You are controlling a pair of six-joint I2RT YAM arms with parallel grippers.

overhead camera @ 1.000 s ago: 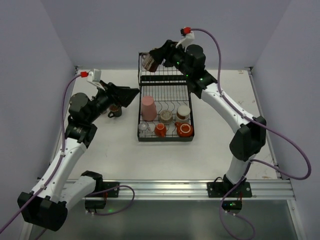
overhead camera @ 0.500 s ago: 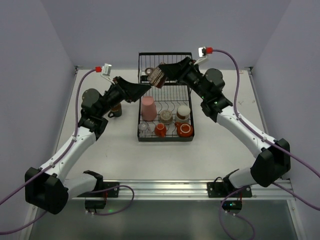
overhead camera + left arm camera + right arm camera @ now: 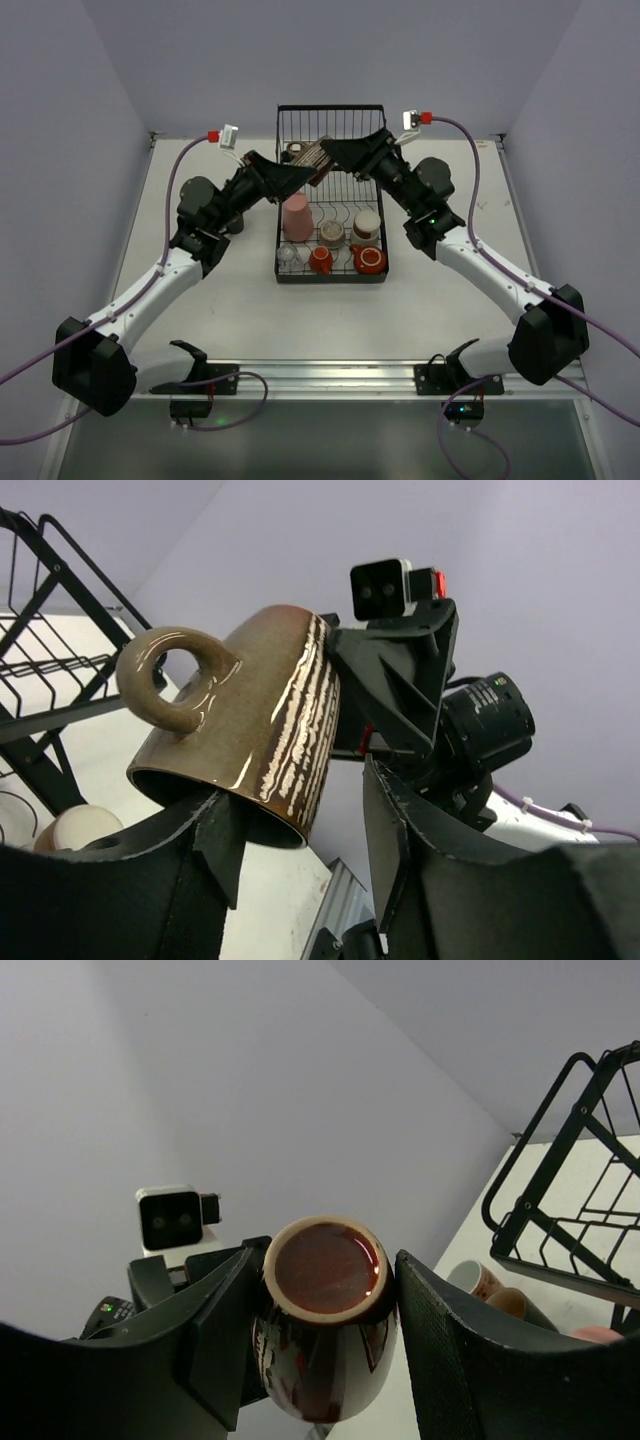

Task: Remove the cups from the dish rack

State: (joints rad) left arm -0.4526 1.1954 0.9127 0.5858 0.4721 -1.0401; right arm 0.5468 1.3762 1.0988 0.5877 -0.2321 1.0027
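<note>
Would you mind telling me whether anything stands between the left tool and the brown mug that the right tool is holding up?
Nothing visible does. The brown mug, clamped at its base by the right tool, sits inside the open left tool, its rim close to one finger.

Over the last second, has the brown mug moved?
Yes. The mug has come from the rack's far left corner toward the near side and slightly right, held in the right claw.

I see a glossy brown mug [image 3: 250, 720] with cream vertical streaks, a black wire rack [image 3: 330, 107], a pink tumbler [image 3: 297, 216].
</note>
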